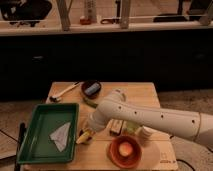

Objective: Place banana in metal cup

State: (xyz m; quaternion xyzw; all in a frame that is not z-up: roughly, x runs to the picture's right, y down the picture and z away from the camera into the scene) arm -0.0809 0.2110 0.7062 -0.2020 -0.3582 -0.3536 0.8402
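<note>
Yellow banana (83, 138) at end effector (90, 131), beside green tray (44, 119).

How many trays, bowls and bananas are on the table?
Trays: 1, the green tray
Bowls: 2, the orange bowl and the dark bowl
Bananas: 1, the banana, at the gripper beside the tray
Total: 4
</note>
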